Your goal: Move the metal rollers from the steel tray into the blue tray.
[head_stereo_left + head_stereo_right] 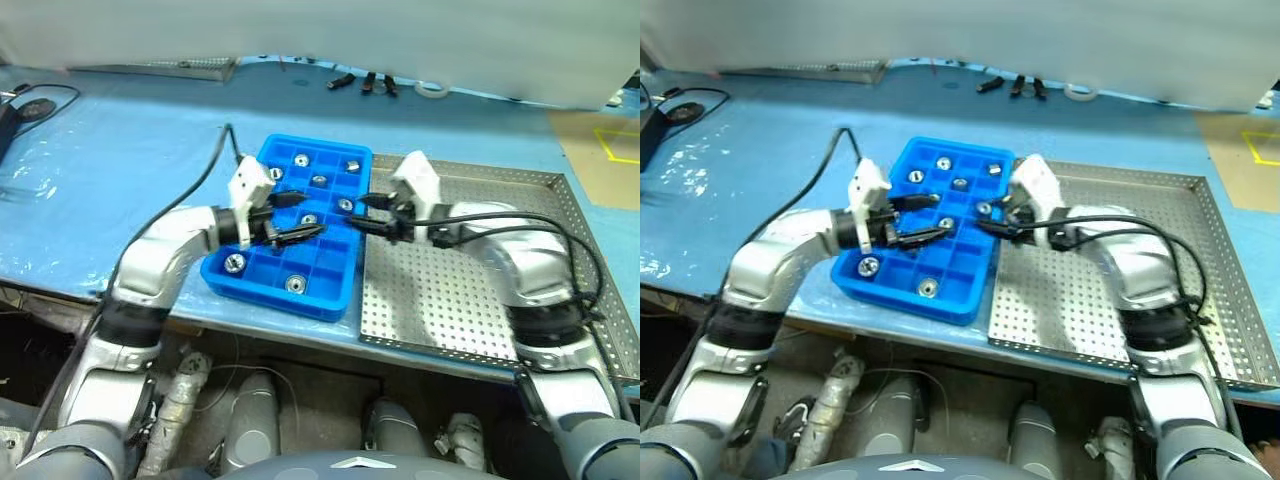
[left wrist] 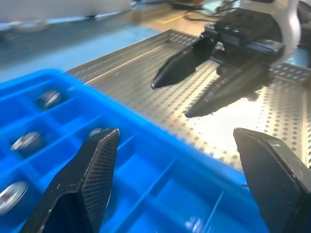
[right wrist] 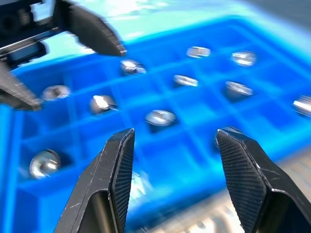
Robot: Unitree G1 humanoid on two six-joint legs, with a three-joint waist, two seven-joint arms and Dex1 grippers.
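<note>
The blue tray [image 1: 262,275] lies left of, and touching, the steel tray [image 1: 450,300]; rollers [image 1: 301,160] sit in separate compartments.

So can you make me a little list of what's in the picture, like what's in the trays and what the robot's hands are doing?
blue tray: holds metal rollers in separate compartments
steel tray: right of the blue tray, no rollers seen on its visible floor
left gripper: over the blue tray, jaws open, empty
right gripper: at the blue tray's right edge, jaws apart, empty
table sheet: pale blue, under both trays
</note>
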